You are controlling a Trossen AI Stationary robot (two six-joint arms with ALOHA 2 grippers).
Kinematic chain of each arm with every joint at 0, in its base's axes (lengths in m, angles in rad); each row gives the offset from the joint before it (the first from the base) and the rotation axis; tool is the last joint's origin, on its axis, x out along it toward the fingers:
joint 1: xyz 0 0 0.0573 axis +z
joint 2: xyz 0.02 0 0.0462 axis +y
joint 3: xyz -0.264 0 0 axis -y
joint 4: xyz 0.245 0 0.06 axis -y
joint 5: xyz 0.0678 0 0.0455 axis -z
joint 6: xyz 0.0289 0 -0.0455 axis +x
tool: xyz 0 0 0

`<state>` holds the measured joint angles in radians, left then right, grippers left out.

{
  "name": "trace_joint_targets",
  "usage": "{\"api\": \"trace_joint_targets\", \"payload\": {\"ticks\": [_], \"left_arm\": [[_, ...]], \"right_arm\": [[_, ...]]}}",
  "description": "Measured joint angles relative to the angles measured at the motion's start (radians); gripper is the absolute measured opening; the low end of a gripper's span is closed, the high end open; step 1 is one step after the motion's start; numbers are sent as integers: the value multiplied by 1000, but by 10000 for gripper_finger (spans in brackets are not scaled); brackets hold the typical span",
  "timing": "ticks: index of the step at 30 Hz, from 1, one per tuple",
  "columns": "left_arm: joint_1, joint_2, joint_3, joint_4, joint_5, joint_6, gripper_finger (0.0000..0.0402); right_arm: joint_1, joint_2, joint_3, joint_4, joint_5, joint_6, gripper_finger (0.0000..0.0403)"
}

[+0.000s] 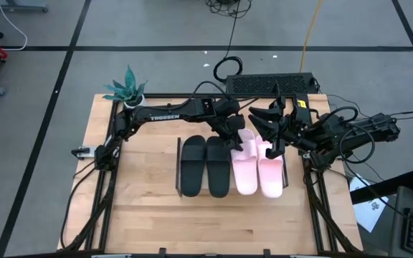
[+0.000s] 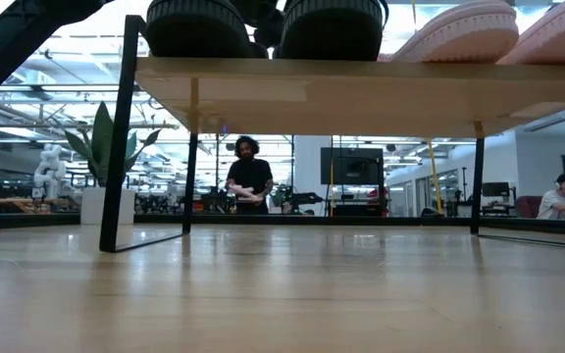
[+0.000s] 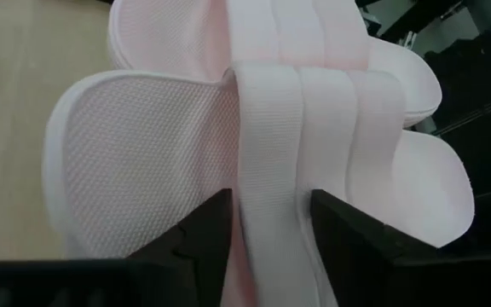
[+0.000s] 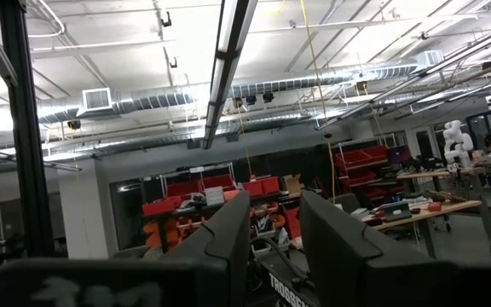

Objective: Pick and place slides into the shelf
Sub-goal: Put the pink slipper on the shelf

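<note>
Slides, four in all: two black [image 1: 205, 165] and two pink [image 1: 258, 166], side by side in one row on the shelf [image 1: 178, 170], long axes parallel, running from the counter's [image 1: 142, 215] near edge toward its far edge. Left gripper [image 1: 233, 140] sits at the far end of the left-hand pink slide [image 3: 143, 162], its fingers [image 3: 203, 239] straddling the strap with a gap either side, part open, apparently gripping nothing. Right gripper [image 1: 272, 115] hangs beyond the right-hand pink slide's far end, part open, empty, pointed up off the counter. Left arm is nearer its slide; withdrawal likely runs back along that axis. One plant [image 1: 127, 89], counter's far left corner.
</note>
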<state>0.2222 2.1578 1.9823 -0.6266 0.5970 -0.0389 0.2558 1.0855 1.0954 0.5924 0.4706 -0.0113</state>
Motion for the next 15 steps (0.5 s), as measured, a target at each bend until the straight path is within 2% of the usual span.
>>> {"api": "trace_joint_targets", "payload": {"ticks": [15], "left_arm": [[9, -48, 0, -26, -29, 8, 245]], "right_arm": [[0, 0, 0, -7, -2, 0, 93]]}}
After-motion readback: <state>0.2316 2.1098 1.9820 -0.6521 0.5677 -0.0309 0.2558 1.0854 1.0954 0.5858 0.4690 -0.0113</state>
